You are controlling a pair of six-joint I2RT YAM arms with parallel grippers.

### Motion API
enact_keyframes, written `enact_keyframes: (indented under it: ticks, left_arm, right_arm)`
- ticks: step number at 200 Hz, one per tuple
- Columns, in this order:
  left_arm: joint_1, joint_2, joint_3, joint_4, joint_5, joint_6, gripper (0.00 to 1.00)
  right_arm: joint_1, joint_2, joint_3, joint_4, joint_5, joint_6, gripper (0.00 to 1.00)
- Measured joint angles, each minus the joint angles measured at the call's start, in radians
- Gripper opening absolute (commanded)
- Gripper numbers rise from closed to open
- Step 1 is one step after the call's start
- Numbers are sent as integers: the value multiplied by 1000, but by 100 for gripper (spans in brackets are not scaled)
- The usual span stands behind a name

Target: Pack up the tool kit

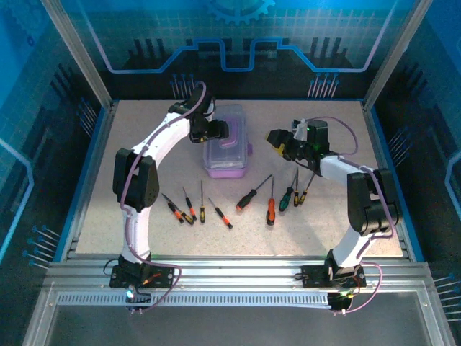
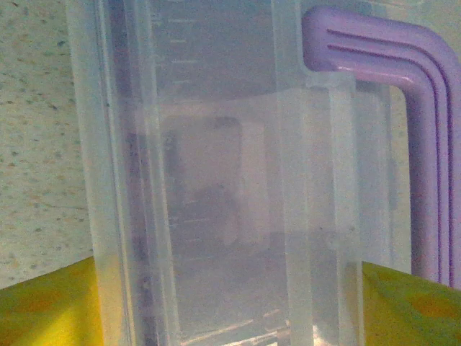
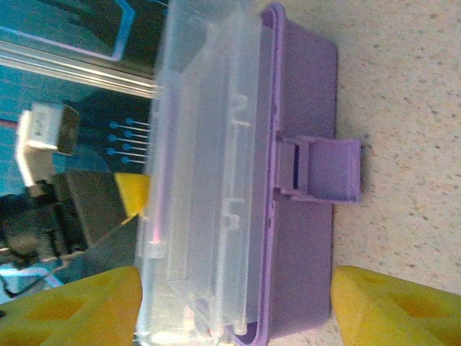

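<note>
The tool kit's purple case (image 1: pixel 227 164) stands mid-table under its clear lid (image 2: pixel 216 144), with the purple handle (image 2: pixel 426 144) on top. My left gripper (image 1: pixel 218 130) hangs over the case's far left part. It is open (image 2: pixel 229 310), and the lid spans the gap between its yellow fingertips (image 2: pixel 43 306). My right gripper (image 1: pixel 275 139) is open just right of the case, and its fingertips (image 3: pixel 236 310) point at the case's right side (image 3: pixel 302 274). The purple latch (image 3: pixel 320 169) sticks out from the side. Several screwdrivers (image 1: pixel 271 207) lie loose in front.
Slim orange-black screwdrivers (image 1: pixel 189 209) lie front left. Red-handled (image 1: pixel 247 199) and green-handled ones (image 1: pixel 287 196) lie front right, in front of the right gripper. A metal frame with blue panels (image 1: pixel 94 130) fences the table. One left fingertip (image 3: pixel 132 191) rests against the lid's top.
</note>
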Motion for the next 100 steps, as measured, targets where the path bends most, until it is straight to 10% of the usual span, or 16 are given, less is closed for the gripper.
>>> enact_keyframes:
  ticks: [100]
  left_arm:
    - [-46,11,-32,162,103,-118,69]
  right_arm:
    - [53,9,39,4,-64,14,71]
